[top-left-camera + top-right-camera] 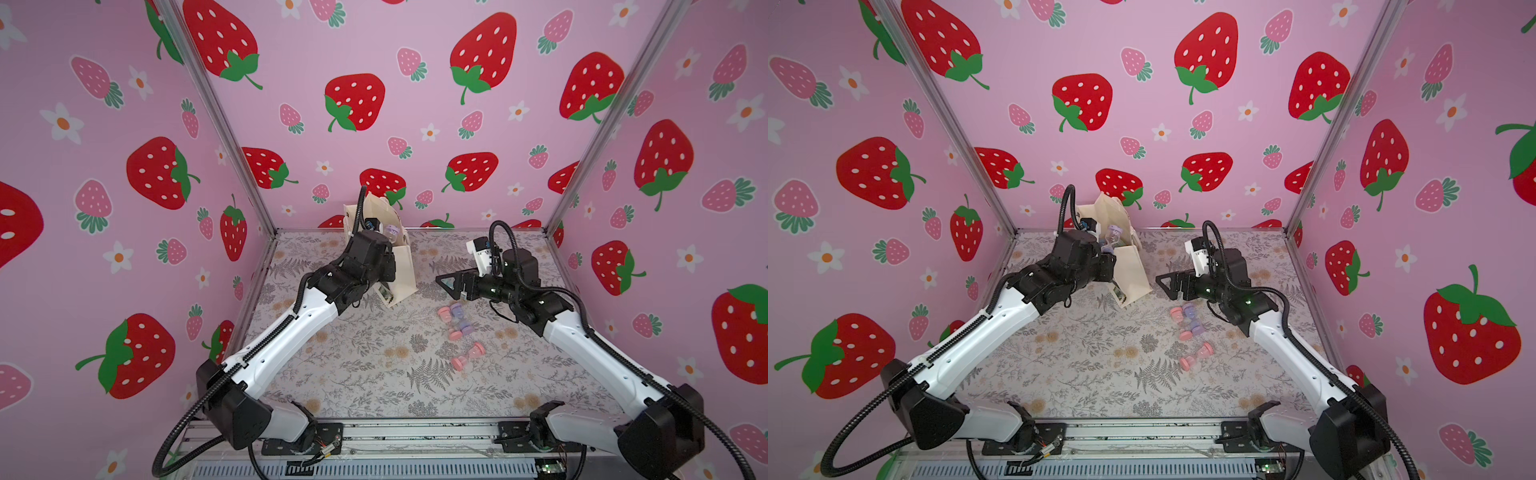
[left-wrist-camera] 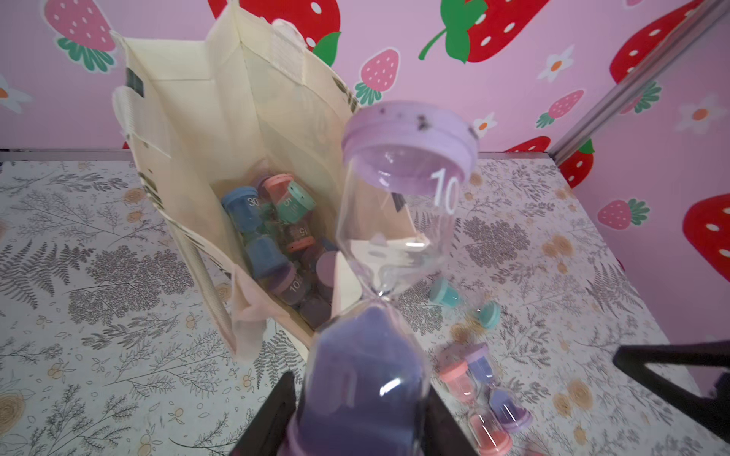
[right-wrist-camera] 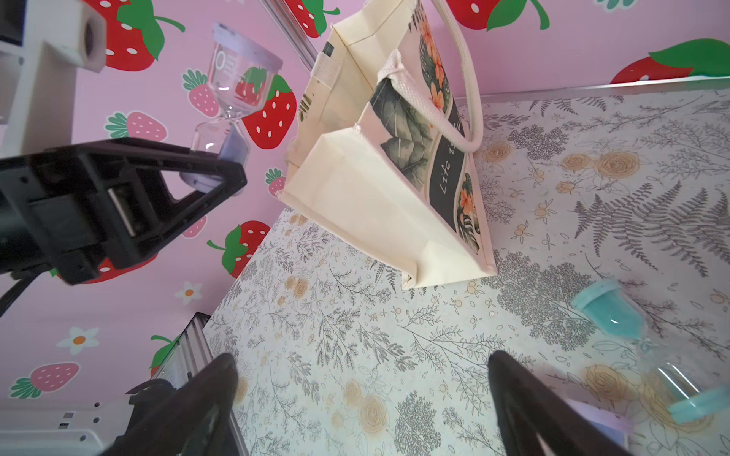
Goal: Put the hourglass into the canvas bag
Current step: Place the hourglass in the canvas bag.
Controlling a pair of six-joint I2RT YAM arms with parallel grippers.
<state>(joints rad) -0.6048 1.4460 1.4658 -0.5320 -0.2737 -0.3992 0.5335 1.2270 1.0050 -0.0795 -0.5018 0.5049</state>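
- left end effector [image 2: 357, 430] clenched on the purple hourglass [image 2: 395, 237], gripping its sand-filled end.
- hourglass held raised beside the open top of the bag [image 1: 401, 266], still outside it.
- bag stands near the far edge of the table [image 1: 374, 374], left of middle, with other hourglasses [image 2: 272, 229] inside.
- right end effector [image 3: 363, 379] released, jaws wide, empty, near the bag.
- loose hourglasses [image 1: 457, 320] lie right of middle.
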